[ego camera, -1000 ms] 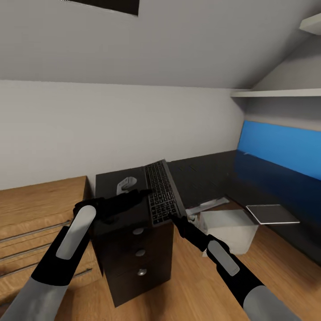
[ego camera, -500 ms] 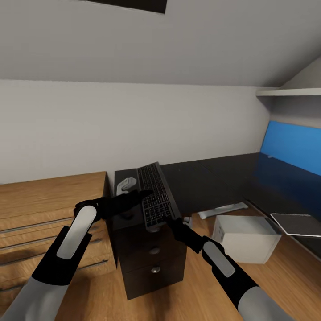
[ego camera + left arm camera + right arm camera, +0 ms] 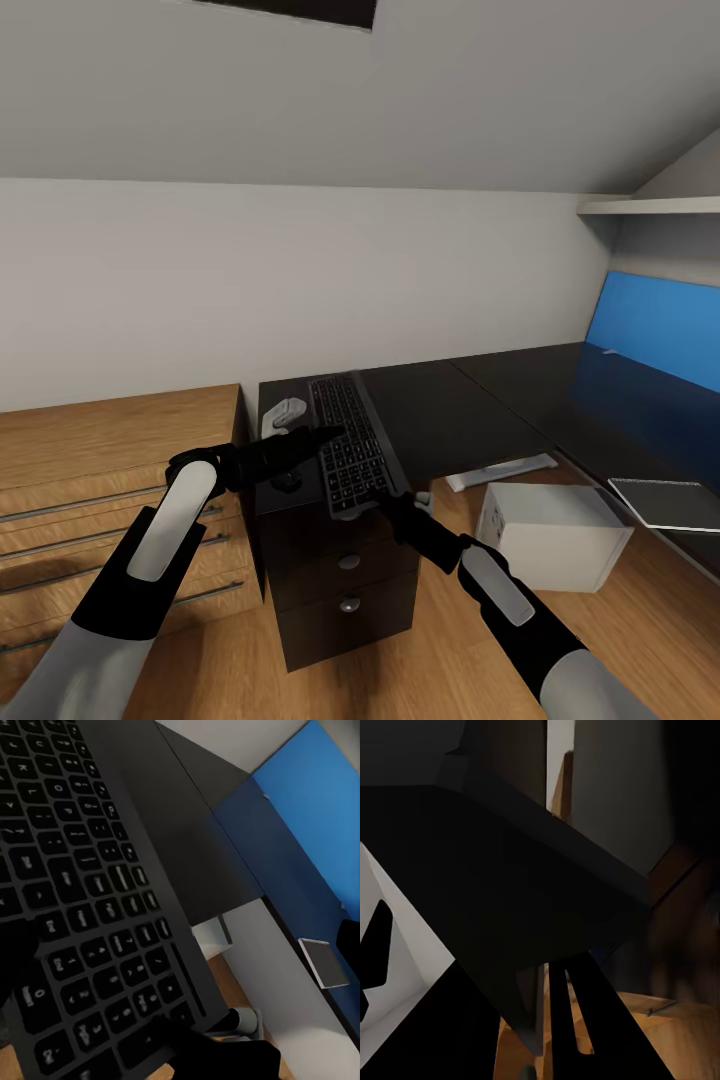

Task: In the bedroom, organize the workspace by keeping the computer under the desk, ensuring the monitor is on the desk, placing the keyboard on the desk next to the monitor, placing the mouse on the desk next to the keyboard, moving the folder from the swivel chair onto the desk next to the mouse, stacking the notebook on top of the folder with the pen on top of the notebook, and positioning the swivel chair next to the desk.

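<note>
Head view: the keyboard [image 3: 352,444], a slim slab of dark keys in a thin dark grey frame, lies at the near left end of the matte black desk [image 3: 450,410], over the black drawer unit [image 3: 340,580] with its round knobs, its near edge overhanging. The right claw [image 3: 378,497] is clamped on that near edge. The left claw [image 3: 325,433] points its black fingers at the keyboard's left edge; whether they are apart or together I cannot tell. A small pale grey piece [image 3: 282,413] sits on the desk just left of the keyboard. The light grey boxy computer [image 3: 553,535] stands on the wood floor [image 3: 430,650] in front of the desk's inner corner. A glossy blue back panel [image 3: 655,325] lines the far right. Light wood cabinets [image 3: 110,470] with metal handles stand left.

Left wrist view: the keyboard [image 3: 90,907] lies close, keys faintly lettered, above the black desk top [image 3: 191,862], the blue panel [image 3: 300,832] beyond.

Right wrist view: dark, flat black surfaces, with a strip of wood floor [image 3: 660,1035].
</note>
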Robot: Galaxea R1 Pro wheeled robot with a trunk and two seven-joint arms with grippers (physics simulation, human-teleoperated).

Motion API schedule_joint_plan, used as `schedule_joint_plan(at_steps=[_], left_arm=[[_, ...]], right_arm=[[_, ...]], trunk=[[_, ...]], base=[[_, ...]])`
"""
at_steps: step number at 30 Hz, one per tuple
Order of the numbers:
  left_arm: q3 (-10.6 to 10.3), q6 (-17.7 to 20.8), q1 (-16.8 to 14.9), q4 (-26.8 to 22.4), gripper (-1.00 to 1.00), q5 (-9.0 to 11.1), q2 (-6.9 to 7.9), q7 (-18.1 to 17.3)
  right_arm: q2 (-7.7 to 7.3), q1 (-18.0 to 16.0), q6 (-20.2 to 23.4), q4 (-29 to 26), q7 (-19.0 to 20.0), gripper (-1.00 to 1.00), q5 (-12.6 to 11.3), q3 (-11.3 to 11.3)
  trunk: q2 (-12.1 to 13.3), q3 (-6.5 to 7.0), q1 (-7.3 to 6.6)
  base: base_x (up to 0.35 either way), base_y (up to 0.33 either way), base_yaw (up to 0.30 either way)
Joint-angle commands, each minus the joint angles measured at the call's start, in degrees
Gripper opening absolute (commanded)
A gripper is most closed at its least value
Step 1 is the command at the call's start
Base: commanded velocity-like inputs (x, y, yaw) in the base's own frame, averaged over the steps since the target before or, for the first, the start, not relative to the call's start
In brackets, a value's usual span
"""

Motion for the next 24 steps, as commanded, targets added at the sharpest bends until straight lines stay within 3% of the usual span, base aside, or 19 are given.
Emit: schedule_joint_plan(at_steps=[1, 5, 19, 24], left_arm=[[-0.1, 0.0, -0.1, -0.1, 1.00, 0.6, 0.04, 0.6], [-0.1, 0.0, 0.0, -0.1, 1.00, 0.6, 0.04, 0.6], [-0.1, 0.0, 0.0, 0.7, 1.00, 0.5, 0.00, 0.7], [-0.1, 0.0, 0.0, 0.7, 1.00, 0.5, 0.03, 0.7]], right_arm=[[-0.17, 0.0, 0.2, 0.0, 0.1, -1.00, -0.6, 0.2], [-0.80, 0.0, 0.2, -0.2, 0.1, -1.00, -0.6, 0.1], [-0.92, 0.0, -0.2, 0.5, 0.3, -1.00, -0.4, 0.1], [-0.86, 0.0, -0.4, 0.8, 0.2, -1.00, -0.3, 0.1]], trunk=[[0.0, -0.06, -0.01], [0.0, -0.10, -0.01], [0.0, -0.11, -0.01], [0.0, -0.11, -0.01]], base=[[0.000, 0.000, 0.000], [0.000, 0.000, -0.046], [0.000, -0.004, -0.002], [-0.036, -0.173, 0.000]])
